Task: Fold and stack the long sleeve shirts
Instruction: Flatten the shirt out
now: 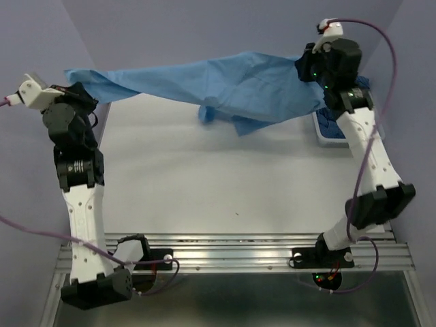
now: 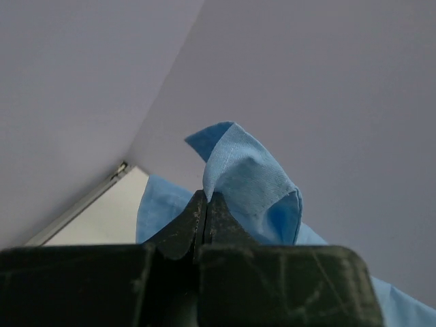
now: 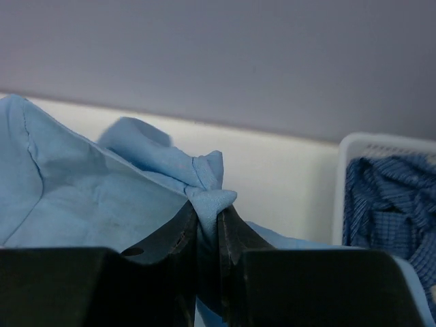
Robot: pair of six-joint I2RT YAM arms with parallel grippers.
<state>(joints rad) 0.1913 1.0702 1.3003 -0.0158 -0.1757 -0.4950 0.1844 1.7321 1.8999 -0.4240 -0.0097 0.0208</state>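
White table [image 1: 204, 184], white basket [image 3: 343, 191] at far right, lavender walls [image 1: 204, 27], metal rails [image 1: 238, 255] along near edge

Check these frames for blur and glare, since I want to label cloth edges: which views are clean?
Top external: even, soft light, the plain sky-blue cloth shirt crisp, some glare on the metal rail. Left wrist: the left gripper dark, cloth weave sharp. Right wrist: the right gripper dark; the darker checked blue shirt in the white plastic basket slightly soft.

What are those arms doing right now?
Left fingers shut on plain light-blue cloth shirt. Right fingers shut on same shirt. Shirt stretched between both arms. White mesh basket beside right arm.
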